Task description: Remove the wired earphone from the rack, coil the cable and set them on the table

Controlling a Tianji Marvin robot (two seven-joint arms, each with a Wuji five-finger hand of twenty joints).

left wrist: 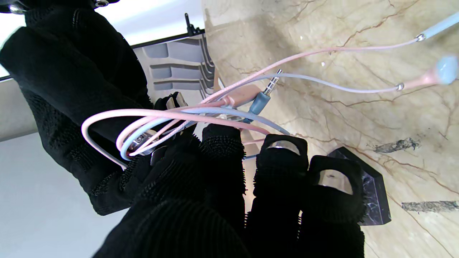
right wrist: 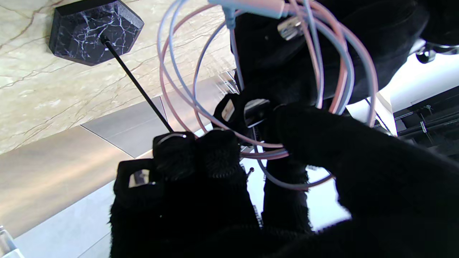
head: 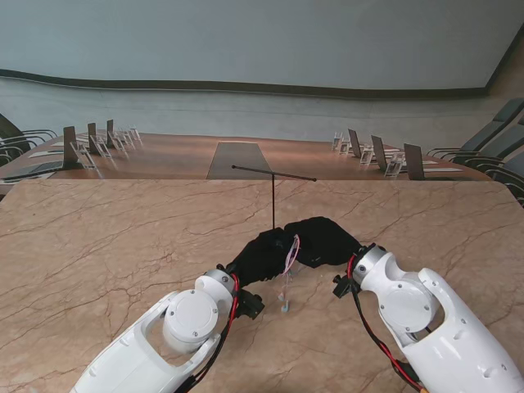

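The left hand (head: 260,255) and right hand (head: 326,240) meet fingertip to fingertip over the middle of the table (head: 98,246), both in black gloves, with bare marble running wide to either side of them and far back to the rounded far edge. Just beyond the hands stands the rack (head: 273,192) — a thin black post with a crossbar, nothing hanging on it. Its dark marbled base (right wrist: 94,30) sits on the table close beside the fingers of both hands.

The wired earphone (left wrist: 186,116) is held between the two hands, its pink and pale-blue cable (right wrist: 333,68) gathered in several loops. The left hand's fingers (left wrist: 281,157) curl shut around the loops, and the right hand's fingers (right wrist: 218,150) close on the same bundle from the other side. Beyond the left fingers the plug (left wrist: 267,91) points outward, and two strands run on toward the earbuds (left wrist: 444,70), which appear to hang just over the marble; contact is unclear.

The table is beige stone with brown veins. Behind it lie a long wooden conference desk (head: 246,155) with chairs and a pale wall.

From the stand, the hands cover most of the coil; only a short pink stretch shows between them.
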